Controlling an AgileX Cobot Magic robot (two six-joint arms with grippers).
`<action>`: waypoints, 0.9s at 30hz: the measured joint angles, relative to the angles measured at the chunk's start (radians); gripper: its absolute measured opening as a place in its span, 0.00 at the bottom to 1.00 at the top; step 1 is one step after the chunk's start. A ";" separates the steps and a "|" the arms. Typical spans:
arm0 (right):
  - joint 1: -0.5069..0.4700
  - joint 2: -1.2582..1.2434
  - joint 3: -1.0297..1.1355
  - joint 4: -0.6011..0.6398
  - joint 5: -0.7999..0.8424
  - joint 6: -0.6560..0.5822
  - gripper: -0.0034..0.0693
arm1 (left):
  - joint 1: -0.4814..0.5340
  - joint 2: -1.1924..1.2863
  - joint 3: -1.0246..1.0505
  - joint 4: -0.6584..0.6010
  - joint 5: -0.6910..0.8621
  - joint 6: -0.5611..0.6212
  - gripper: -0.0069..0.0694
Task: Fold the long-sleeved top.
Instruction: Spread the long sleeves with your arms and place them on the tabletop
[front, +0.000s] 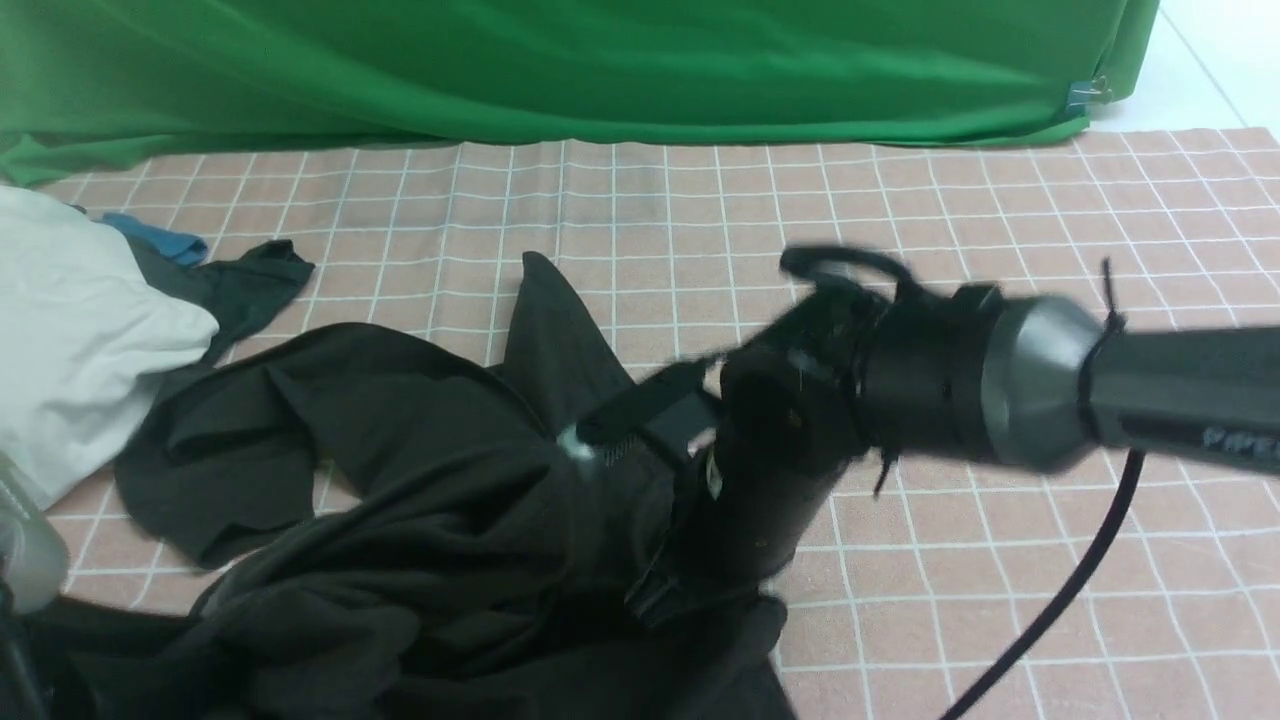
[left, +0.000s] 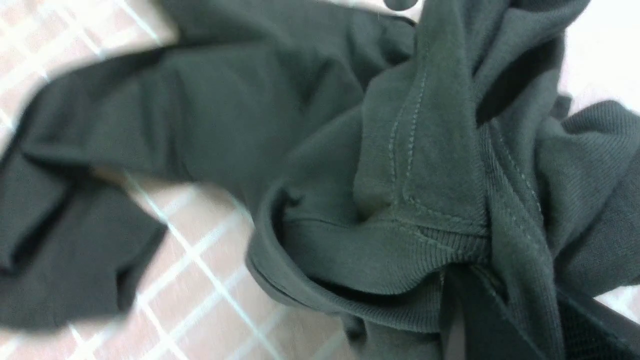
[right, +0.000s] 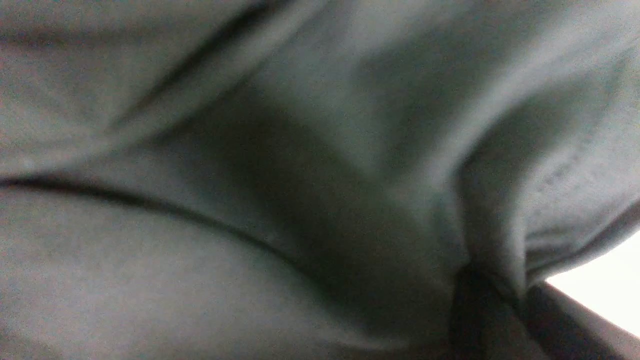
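The right pincer (front: 600, 442), blurred in the front view, is sunk into the right-hand edge of the long-sleeved top (front: 420, 480). In its own wrist view the dark cloth fills the picture and draws into a tight gather at the dark fingertips (right: 480, 315), so it looks closed on a fold of the garment, though the blur leaves some doubt. The left pincer (left: 505, 325) is at the lower left edge of the front view. Its wrist view shows the ribbed, stitched neckline (left: 415, 240) bunched and running down between its dark fingers with the checked tablecloth (left: 200, 260) below, so it reads as clamped on the neck of the top. Outward from the right pincer, nearly all of the garment lies to the robot's left and toward the robot, a crumpled heap whose long run goes from the pincer leftward. One pointed flap or sleeve (front: 555, 320) sticks away toward the green backdrop (front: 600, 70). Farther left, just beside the heap, lie a smaller dark cloth (front: 250, 280) with a blue piece (front: 165, 242) and a white cloth bundle (front: 80, 330). To the right of the pincer there is only bare tablecloth (front: 1000, 580). My judgement is that the coming move depends on this: with both grips on one heap, the right arm has room to draw its fold rightward and spread the top flat.
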 joint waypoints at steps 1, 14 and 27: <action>-0.003 -0.005 -0.008 -0.003 0.005 -0.001 0.14 | 0.000 0.000 0.000 0.002 -0.005 -0.002 0.18; -0.175 0.015 -0.703 -0.070 0.051 -0.112 0.14 | 0.000 0.109 -0.161 0.109 -0.095 -0.172 0.18; -0.225 0.137 -0.764 -0.055 0.022 -0.217 0.14 | 0.000 0.164 0.066 -0.212 -0.252 -0.005 0.18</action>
